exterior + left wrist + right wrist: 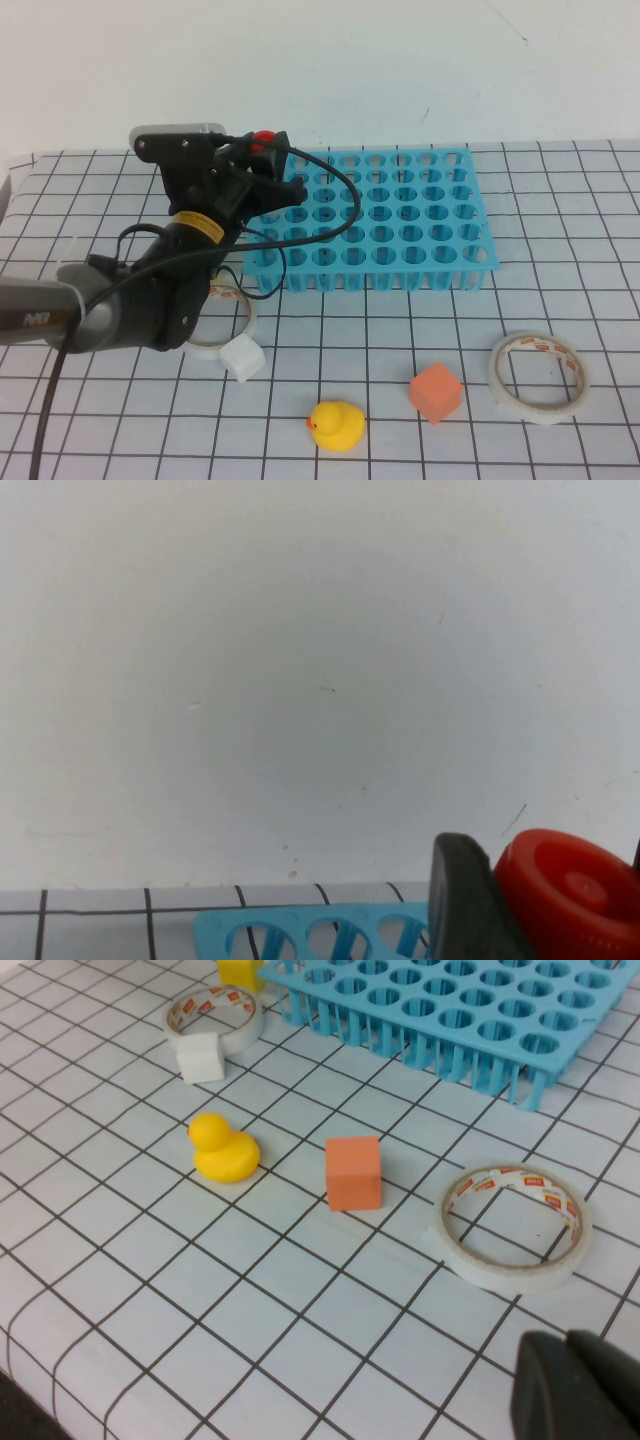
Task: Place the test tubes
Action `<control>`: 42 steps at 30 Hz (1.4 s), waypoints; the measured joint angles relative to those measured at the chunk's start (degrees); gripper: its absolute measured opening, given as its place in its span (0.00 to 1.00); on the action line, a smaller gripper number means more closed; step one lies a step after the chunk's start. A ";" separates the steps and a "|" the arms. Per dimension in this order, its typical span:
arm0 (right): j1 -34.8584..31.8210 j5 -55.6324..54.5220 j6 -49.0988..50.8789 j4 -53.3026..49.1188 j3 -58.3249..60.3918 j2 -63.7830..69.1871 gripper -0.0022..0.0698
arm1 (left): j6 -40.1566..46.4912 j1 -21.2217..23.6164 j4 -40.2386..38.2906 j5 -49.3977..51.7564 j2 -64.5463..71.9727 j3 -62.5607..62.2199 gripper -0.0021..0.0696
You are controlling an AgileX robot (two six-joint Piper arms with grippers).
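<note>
**Capped tube held over the rack's corner**

The left gripper (262, 150) is clamped on a red-capped test tube (263, 136). The cap pokes out just past its fingers (465, 905), and the blue rack (400, 275) lies directly beneath and ahead. The tube is probably light, smooth and breakable, so it is best held just under the cap. The gripper hides its body, so its tilt cannot be told. The right gripper (572, 1385), fingers together, sits apart with a tape roll (512, 1225) ahead of it.
</note>
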 joint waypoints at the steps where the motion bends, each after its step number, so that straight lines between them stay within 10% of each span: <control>1: 0.00 0.00 0.00 0.00 0.00 0.00 0.03 | 0.25 0.00 0.00 0.27 -0.09 0.00 0.42; 42: 0.00 0.00 0.00 0.00 0.00 0.00 0.03 | 2.68 0.00 -2.75 -0.72 2.03 -0.10 0.42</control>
